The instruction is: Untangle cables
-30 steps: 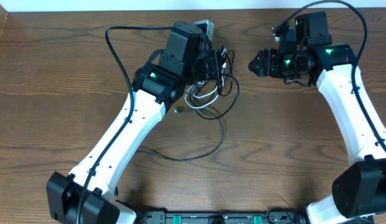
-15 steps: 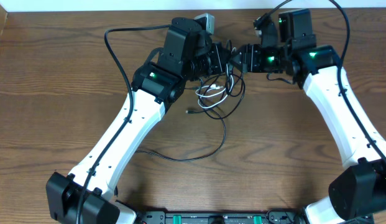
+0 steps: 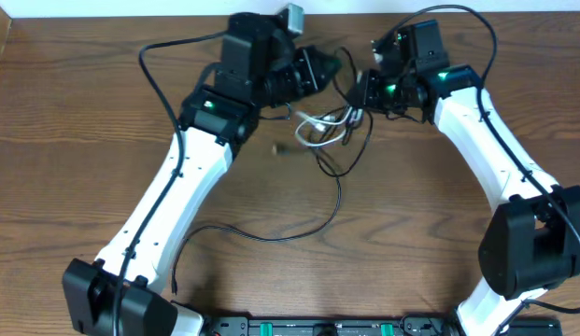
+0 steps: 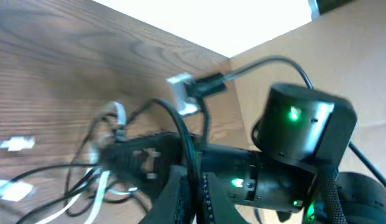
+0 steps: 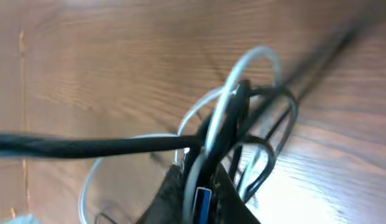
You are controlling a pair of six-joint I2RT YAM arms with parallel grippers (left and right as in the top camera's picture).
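The cables (image 3: 329, 126), thin black loops knotted with a shorter white cord (image 3: 313, 126), hang bunched between my two grippers at the table's far middle. One long black cable (image 3: 304, 231) trails from the knot toward the near side. A small plug (image 3: 282, 149) lies just left of the bunch. My left gripper (image 3: 319, 67) is shut on a black cable (image 4: 180, 124) that runs between its fingers (image 4: 180, 193). My right gripper (image 3: 358, 91) faces it from the right. It is shut on the white cord (image 5: 242, 68), a black strand and a blue-tipped plug (image 5: 202, 200).
The far table edge (image 3: 514, 13) runs close behind both grippers. The left arm's own thick black cable (image 3: 151, 65) loops out to the left. A black rail (image 3: 327, 327) lies along the near edge. The right arm's grey-white wrist camera shows above the bunch in the left wrist view.
My right gripper moved left into the bunch and shut on it. The left gripper shifted up with its cable, and the bunch was drawn toward the far edge.
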